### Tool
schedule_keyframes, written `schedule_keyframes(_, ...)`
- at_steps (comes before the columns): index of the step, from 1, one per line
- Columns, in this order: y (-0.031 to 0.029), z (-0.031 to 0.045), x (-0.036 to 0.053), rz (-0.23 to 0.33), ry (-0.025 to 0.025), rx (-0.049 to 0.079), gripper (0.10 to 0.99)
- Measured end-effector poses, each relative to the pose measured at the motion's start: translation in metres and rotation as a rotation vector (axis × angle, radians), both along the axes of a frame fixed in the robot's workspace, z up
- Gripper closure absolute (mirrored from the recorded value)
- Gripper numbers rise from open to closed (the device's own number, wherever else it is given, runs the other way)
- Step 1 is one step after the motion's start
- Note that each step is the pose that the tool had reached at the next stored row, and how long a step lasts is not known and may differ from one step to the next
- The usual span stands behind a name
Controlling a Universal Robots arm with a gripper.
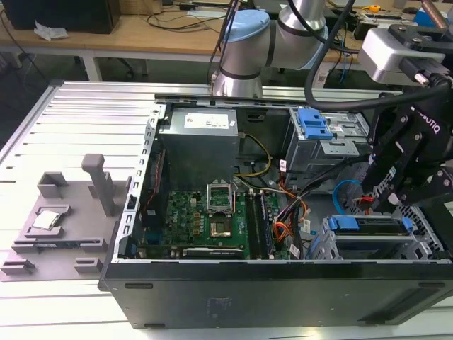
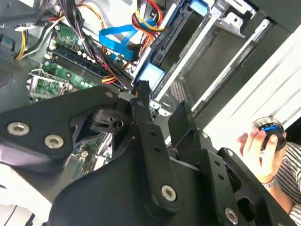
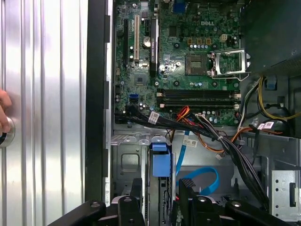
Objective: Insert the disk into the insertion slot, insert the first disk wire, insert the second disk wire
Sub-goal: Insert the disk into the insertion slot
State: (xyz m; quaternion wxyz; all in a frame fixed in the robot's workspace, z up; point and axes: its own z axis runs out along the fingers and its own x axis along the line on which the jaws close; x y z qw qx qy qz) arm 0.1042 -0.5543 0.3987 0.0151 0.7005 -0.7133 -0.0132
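A ribbed aluminium table (image 1: 85, 113) fronts a wooden workbench (image 1: 127, 35).

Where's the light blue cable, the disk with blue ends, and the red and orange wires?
Light blue cable (image 3: 203, 170): first wrist view, on its loop.
Disk (image 1: 373, 225): exterior view, between its blue end tabs.
Red and orange wires (image 3: 182, 113): first wrist view, on the bundle's bend.
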Motion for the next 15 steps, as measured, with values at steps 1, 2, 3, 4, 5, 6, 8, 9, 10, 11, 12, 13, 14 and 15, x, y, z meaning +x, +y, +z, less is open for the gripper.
schedule_keyframes(1,0.0,0.0,0.0,0.0,0.0,0.0,0.647)
schedule_keyframes(2,0.0,0.0,0.0,0.0,0.0,0.0,0.647)
schedule_keyframes(3,0.0,0.0,0.0,0.0,0.0,0.0,0.663)
schedule_keyframes(4,0.0,-0.0001,0.0,0.0,0.0,0.0,0.725)
schedule_keyframes(5,0.0,-0.0001,0.0,0.0,0.0,0.0,0.792)
schedule_keyframes(6,0.0,-0.0001,0.0,0.0,0.0,0.0,0.851)
schedule_keyframes(8,0.0,-0.0002,0.0,0.0,0.0,0.0,0.973)
schedule_keyframes(9,0.0,-0.0002,0.0,0.0,0.0,0.0,0.98)
schedule_keyframes(10,0.0,-0.0002,0.0,0.0,0.0,0.0,0.98)
schedule_keyframes(11,0.0,-0.0002,0.0,0.0,0.0,0.0,0.98)
schedule_keyframes(12,0.0,-0.0003,0.0,0.0,0.0,0.0,0.98)
schedule_keyframes(13,0.0,-0.0003,0.0,0.0,0.0,0.0,0.98)
schedule_keyframes(14,0.0,-0.0003,0.0,0.0,0.0,0.0,0.98)
schedule_keyframes(15,0.0,-0.0003,0.0,0.0,0.0,0.0,0.98)
